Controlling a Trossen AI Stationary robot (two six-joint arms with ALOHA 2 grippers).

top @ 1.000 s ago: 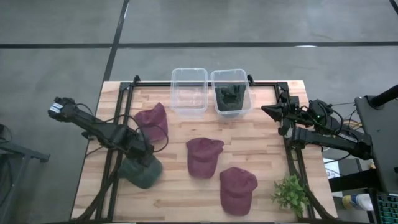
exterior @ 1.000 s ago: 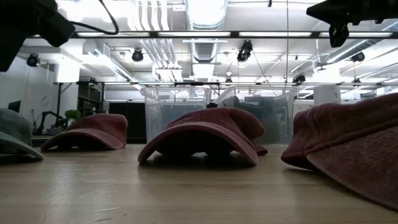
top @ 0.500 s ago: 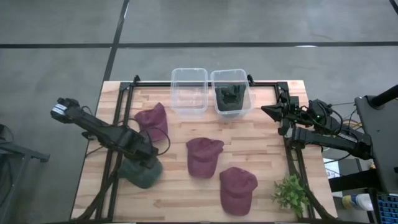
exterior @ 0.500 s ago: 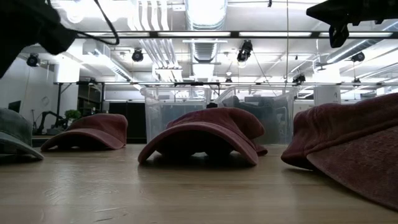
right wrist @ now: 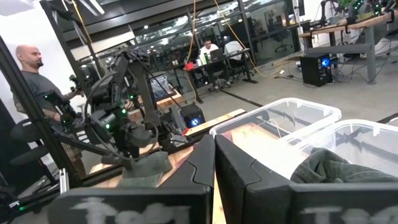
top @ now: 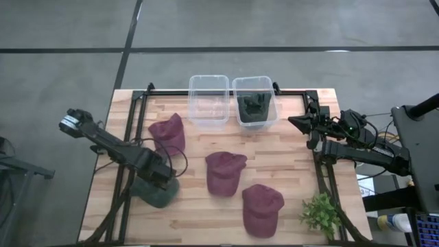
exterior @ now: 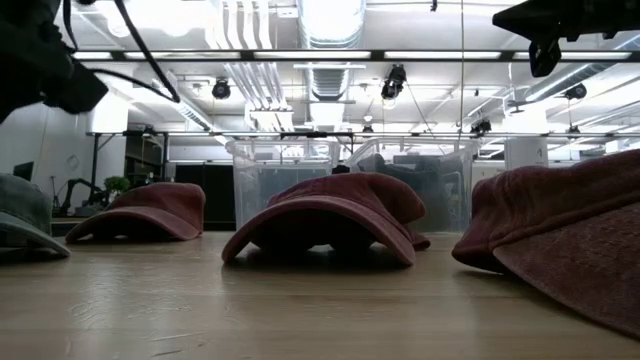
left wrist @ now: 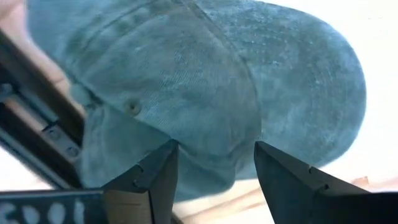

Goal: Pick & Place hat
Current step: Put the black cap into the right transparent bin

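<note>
Four hats lie loose on the worktop (top: 288, 147) in the high view: three maroon ones (top: 226, 171) toward the middle, and a green hat (top: 156, 193) near the left front edge; a fifth, dark green, already sits in the right-hand clear bin (top: 255, 100), while the clear bin beside it (top: 208, 99) is empty. Compared with a second ago the left arm has swung forward and lowered, so the left tool (top: 159, 180) now sits right over the green hat; I judge this the final approach to a grasp, not yet a hold. The right tool (top: 296, 122) waits off the right rear edge, by the frame; a small plant (top: 319, 213) stands at the right front corner.

Low view: the green hat (exterior: 25, 218) rests flat on the wood at far left, with the left arm dark above it, lower than before.

Left wrist view: the left tool's (left wrist: 214, 180) fingers (left wrist: 152, 180) stand about half open, straddling the hat's crown (left wrist: 205, 93), gripping nothing yet.

Right wrist view: the right tool (right wrist: 214, 168) is fully closed and empty; people sit in the room beyond.
</note>
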